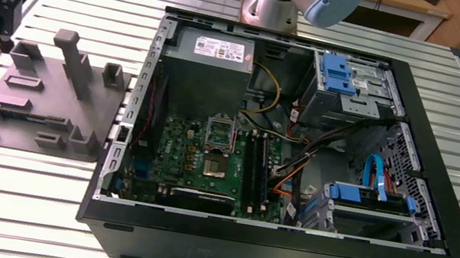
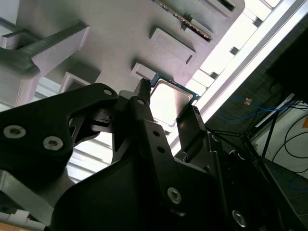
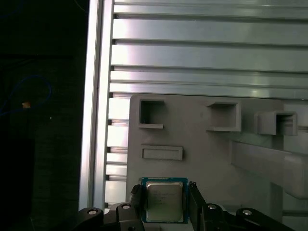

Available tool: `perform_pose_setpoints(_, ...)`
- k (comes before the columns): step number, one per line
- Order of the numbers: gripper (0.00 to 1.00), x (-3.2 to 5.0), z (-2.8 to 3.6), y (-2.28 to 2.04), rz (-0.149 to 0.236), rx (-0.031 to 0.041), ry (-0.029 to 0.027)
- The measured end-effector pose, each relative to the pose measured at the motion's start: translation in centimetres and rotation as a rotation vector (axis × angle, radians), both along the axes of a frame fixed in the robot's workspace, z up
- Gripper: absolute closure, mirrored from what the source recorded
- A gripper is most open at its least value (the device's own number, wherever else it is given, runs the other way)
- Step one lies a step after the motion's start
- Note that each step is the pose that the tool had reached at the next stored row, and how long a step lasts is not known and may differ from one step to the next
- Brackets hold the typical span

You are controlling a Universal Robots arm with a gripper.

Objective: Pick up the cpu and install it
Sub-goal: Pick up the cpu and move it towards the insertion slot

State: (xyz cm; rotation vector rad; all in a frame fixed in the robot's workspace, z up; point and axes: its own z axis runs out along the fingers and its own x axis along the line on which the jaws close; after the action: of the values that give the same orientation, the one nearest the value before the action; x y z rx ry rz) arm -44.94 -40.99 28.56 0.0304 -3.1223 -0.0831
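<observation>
The tool [image 3: 164, 188] [image 2: 167, 97] is closed on the cpu [image 3: 164, 202] [image 2: 172, 97]. In both wrist views one black finger [image 3: 136, 196] bears against one edge of the chip, and the opposite finger [image 3: 194, 199] stands at the opposite edge. The cpu lies flat, silvery plate facing the first wrist camera, with its thin blue-green rim visible around the plate.

The cpu is located over the grey moulded tray [image 3: 216, 159], close to the tray edge that borders the bench slats [image 3: 207, 57]. A shallow rectangular recess [image 3: 162, 153] lies just beyond the chip, and square pockets [image 3: 151, 113] lie further along the tray. The cpu is raised off the tray.

In the exterior view, the tray [image 1: 40, 90] sits on the slatted aluminium bench [image 1: 12, 205], just beside the open computer case [image 1: 285, 250] on the exterior view's left. Inside the case:
- The green motherboard [image 1: 206, 160] carries a socket frame [image 1: 217, 149] with its centre exposed.
- The grey power supply box [image 1: 209, 55] sits beyond the motherboard.

The arm base [image 1: 275, 3] is mounted behind the case.
</observation>
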Motion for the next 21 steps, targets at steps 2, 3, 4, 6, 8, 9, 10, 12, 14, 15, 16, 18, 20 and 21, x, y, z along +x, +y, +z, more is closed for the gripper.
perform_pose_setpoints(2,0.53,0.00,0.06,0.00,0.000,0.0000,0.0000)
perform_pose_setpoints(3,0.53,0.00,0.10,0.00,0.000,0.0000,0.0000)
perform_pose_setpoints(4,0.53,0.00,0.13,0.00,0.000,0.0000,0.0000)
perform_pose_setpoints(6,0.53,0.00,0.22,0.00,0.000,0.0000,0.0000)
perform_pose_setpoints(8,0.53,0.00,0.30,0.00,0.000,0.0001,-0.0001)
perform_pose_setpoints(9,0.53,0.00,0.35,0.00,0.000,0.0001,-0.0001)
perform_pose_setpoints(10,0.53,0.00,0.39,0.00,0.000,0.0000,-0.0001)
perform_pose_setpoints(12,0.53,0.00,0.55,0.00,0.000,0.0001,-0.0001)
perform_pose_setpoints(14,0.53,0.00,0.63,0.00,0.000,0.0000,-0.0001)
perform_pose_setpoints(15,0.53,0.00,0.65,0.00,0.000,0.0001,-0.0002)
perform_pose_setpoints(16,0.53,0.00,0.69,0.00,0.000,0.0001,-0.0002)
perform_pose_setpoints(18,0.53,0.00,0.76,0.00,0.000,0.0001,-0.0001)
perform_pose_setpoints(20,0.53,0.00,0.82,0.00,0.000,0.0001,-0.0002)
perform_pose_setpoints(21,0.53,0.00,0.86,0.00,0.000,0.0000,0.0000)
